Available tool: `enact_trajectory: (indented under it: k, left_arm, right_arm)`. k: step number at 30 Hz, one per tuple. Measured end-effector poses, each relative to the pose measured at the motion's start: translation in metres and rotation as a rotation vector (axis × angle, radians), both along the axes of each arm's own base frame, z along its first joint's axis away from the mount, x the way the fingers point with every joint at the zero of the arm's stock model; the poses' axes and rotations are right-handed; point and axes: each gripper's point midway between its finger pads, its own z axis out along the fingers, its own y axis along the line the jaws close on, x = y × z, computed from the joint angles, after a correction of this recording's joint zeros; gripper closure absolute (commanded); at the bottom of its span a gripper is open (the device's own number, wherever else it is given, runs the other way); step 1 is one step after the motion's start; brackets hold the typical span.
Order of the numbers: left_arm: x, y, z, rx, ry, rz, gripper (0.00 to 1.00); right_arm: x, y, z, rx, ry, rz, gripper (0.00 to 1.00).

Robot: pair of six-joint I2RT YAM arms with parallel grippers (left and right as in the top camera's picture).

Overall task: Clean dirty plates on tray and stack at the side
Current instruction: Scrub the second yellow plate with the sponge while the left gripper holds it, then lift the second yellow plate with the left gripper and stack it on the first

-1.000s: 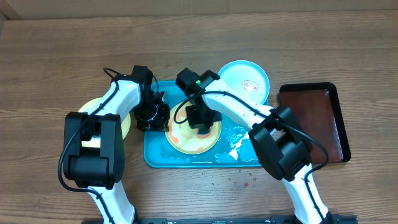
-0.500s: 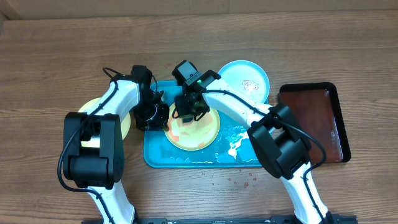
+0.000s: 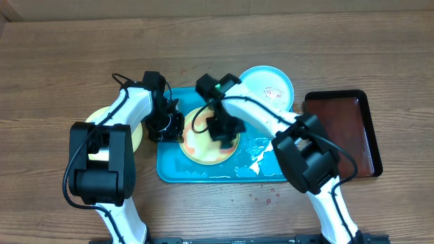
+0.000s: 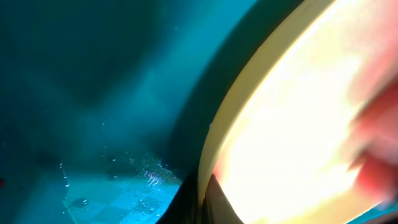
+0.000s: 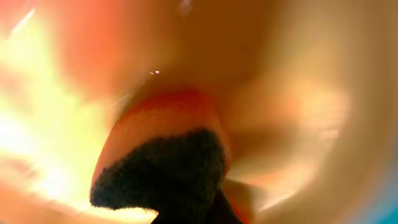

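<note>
Middle plate [image 3: 203, 152], centre of tray [image 3: 169, 169], smeared, likely mid-scrub. Left gripper [image 3: 178, 130] pinches its rim; right gripper [image 3: 224, 132] clamps dark pad [image 5: 165, 168]. Blue-rimmed plate [image 3: 266, 85], tray's far-right corner, dirty. Third plate [image 3: 102, 116] left of tray.

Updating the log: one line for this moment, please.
left gripper: pinching yellow-green plate rim | right gripper: pressing dark pad on it | plate: red-smeared, on tray

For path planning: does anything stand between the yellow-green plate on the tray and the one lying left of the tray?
Yes: the left gripper sits at the tray plate's left rim, its arm over the side plate.
</note>
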Motion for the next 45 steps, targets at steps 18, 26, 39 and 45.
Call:
enact_trajectory:
  k: [18,26,39,45]
  left_arm:
    - [0.000,0.002,-0.001,0.012,-0.001,-0.002,0.96]
    - [0.000,0.002,0.000,0.014,-0.002,-0.002,0.96]
    - [0.023,0.036,0.067,0.220,-0.271,-0.008,0.96]
    - [0.027,0.047,0.120,0.373,-0.458,-0.026,0.96]
  right_arm:
    - [-0.016,0.071,0.004,0.358,0.053,0.244,0.96]
    - [-0.014,0.040,0.014,0.347,0.128,0.172,0.96]
    - [0.092,-0.147,0.235,0.512,-0.456,-0.228,0.96]
    - [0.094,-0.182,0.244,0.494,-0.483,-0.310,0.96]
